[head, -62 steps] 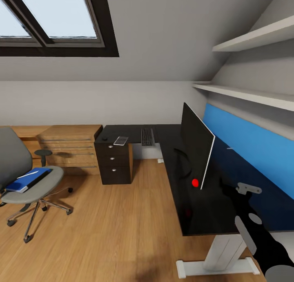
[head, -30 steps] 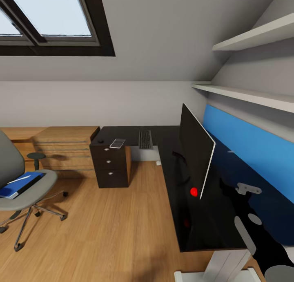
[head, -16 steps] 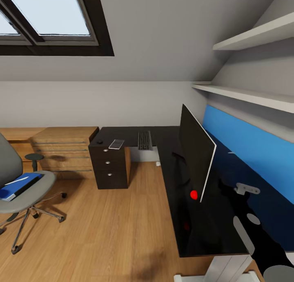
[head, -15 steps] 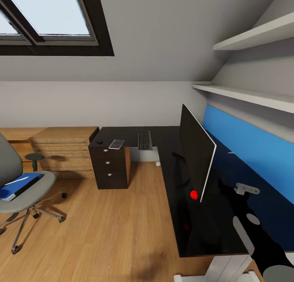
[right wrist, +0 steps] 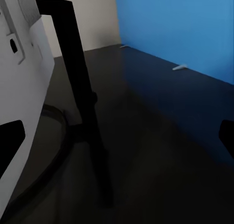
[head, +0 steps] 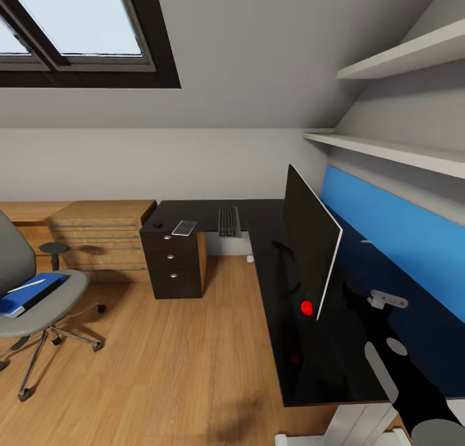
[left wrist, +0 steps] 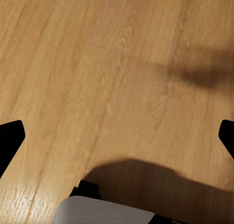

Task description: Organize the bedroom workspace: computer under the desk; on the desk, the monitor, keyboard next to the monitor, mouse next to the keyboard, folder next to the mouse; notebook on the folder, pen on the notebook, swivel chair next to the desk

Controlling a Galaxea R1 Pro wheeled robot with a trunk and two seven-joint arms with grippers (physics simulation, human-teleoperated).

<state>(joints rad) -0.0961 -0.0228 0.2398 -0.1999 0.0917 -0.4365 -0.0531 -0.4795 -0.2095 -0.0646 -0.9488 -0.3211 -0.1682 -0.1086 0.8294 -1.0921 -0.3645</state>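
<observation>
The black L-shaped desk (head: pixel 271 284) runs along the blue back panel (head: pixel 387 239). The thin black monitor (head: pixel 310 252) stands on it, edge-on to me. Its white back (right wrist: pixel 19 87) and black stand (right wrist: pixel 83 102) are close in the right wrist view. The keyboard (head: pixel 228 221), a small flat grey notebook (head: pixel 185 227) and the dark mouse (head: pixel 157 224) lie on the far wing. The grey swivel chair (head: pixel 39 304) at left carries the blue folder (head: pixel 29 295), with the thin white pen (head: pixel 27 284) on it. My right gripper (right wrist: pixel 117 141) is open behind the monitor. My left gripper (left wrist: pixel 117 136) is open above the floor. The computer is out of view.
A light wooden drawer unit (head: pixel 97 239) stands left of the desk's black drawers (head: pixel 173 265). Two white shelves (head: pixel 400 152) run above the back panel. Wooden floor (head: pixel 168 362) lies between the chair and the desk. My right arm (head: pixel 407 388) reaches over the desk's near end.
The camera has moved, so the chair and drawers sit further left in the picture. In the last half second, my right arm crept slightly left, toward the monitor. No object has moved.
</observation>
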